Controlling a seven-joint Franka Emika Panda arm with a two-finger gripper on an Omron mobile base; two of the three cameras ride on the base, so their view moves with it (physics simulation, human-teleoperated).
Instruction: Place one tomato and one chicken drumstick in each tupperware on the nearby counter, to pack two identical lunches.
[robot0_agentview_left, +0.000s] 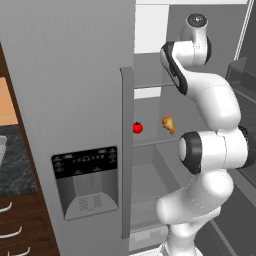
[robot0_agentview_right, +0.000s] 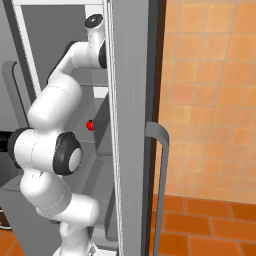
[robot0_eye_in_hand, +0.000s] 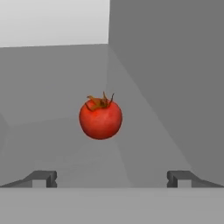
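Hand view w/ claw (robot0_eye_in_hand: 112, 178) spread wide, tomato (robot0_eye_in_hand: 100, 117) ahead on fridge shelf, left base view adds drumstick (robot0_agentview_left: 169, 124) nearby

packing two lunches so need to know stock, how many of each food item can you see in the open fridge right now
tomato: 2
chicken drumstick: 1
total: 3

Both base views flank the open fridge (robot0_agentview_left: 75, 100); hand view faces one tomato (robot0_eye_in_hand: 100, 119) closely
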